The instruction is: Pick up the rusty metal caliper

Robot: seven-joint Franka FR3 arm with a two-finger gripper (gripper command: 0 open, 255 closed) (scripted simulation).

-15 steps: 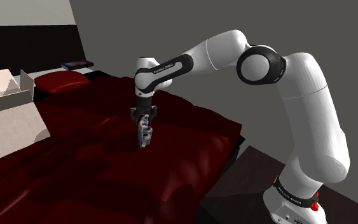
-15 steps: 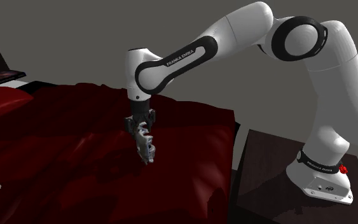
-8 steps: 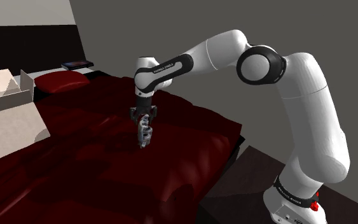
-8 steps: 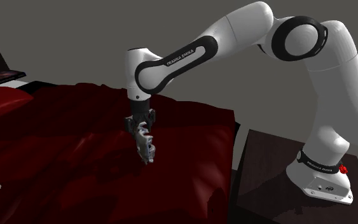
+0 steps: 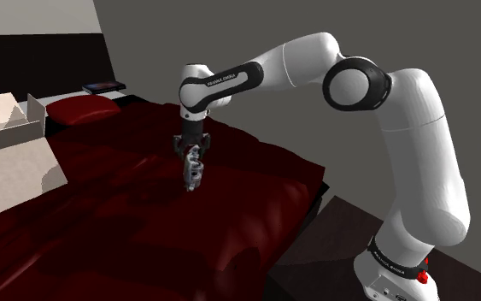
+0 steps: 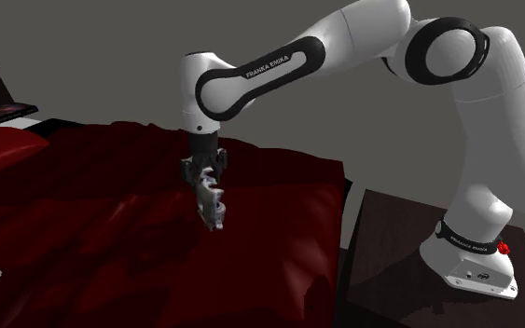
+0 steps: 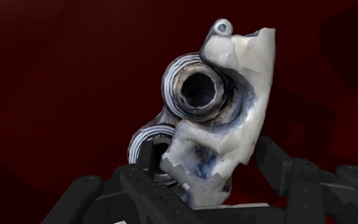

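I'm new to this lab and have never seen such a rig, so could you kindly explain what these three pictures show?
It is a simulated scene. A white robot arm stands on a dark box beside a bed with a dark red cover. Two pictures come from cameras in the room: the shoulder view beside the stand and a second one nearby. The third comes from a camera on the hand, looking along the black gripper. The gripper is shut on a pale grey caliper, which hangs down from it over the cover. A red pillow lies farther back.

Both exterior views overlook the bed point(image 5: 230, 214), seemingly alike.
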